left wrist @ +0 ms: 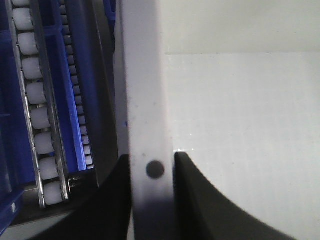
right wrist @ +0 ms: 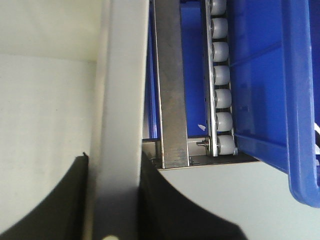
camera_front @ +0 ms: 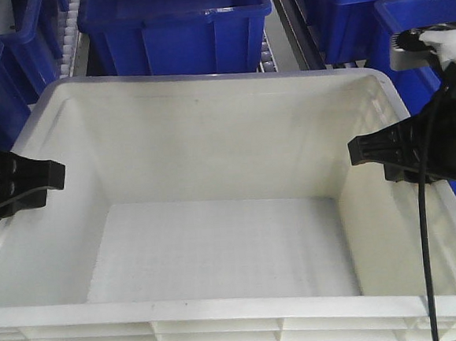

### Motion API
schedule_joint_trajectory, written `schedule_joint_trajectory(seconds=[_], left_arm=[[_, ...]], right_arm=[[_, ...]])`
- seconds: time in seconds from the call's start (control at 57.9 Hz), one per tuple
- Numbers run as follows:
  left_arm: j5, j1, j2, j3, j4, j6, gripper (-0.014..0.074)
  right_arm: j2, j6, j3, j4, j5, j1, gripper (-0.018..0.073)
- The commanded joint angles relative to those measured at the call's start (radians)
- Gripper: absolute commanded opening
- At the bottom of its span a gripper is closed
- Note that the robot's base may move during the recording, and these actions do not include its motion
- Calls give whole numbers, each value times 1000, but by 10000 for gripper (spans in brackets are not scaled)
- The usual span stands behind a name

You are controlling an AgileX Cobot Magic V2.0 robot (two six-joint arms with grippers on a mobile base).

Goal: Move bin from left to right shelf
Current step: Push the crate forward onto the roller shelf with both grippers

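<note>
The white bin fills the front view, its inside bare, with black "Totelife" print on the near side. My left gripper straddles the bin's left wall, its inner finger inside the bin. In the left wrist view, the left gripper is shut on the bin's rim, which has a dark round spot between the jaws. My right gripper straddles the right wall in the same way. The right wrist view shows the right gripper shut on the right rim.
Dark blue bins stand close behind the white bin and at both back corners. Roller tracks run along the left side. On the right are rollers, a metal rail and a blue bin.
</note>
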Motion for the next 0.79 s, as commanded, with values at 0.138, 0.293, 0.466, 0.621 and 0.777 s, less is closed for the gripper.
schedule_joint_trajectory(seconds=[0.138, 0.293, 0.466, 0.621, 0.777], left_arm=[[-116, -7, -34, -41, -32, 8, -6], [-120, -7, -34, -41, -32, 8, -6], [-176, -7, -16, -41, -32, 7, -6], [-228, -7, 26, -41, -31, 7, -6], [-284, -7, 67, -41, -26, -3, -6]], right_arm=[[-26, -26, -36, -88, -60, -1, -1], [-26, -26, -36, -141, -104, -1, -1], [-26, 42, -36, -232, -203, -1, -1], [-10, 167, -36, -334, -256, -1, -1], [35, 289, -36, -437, -301, -1, 0]])
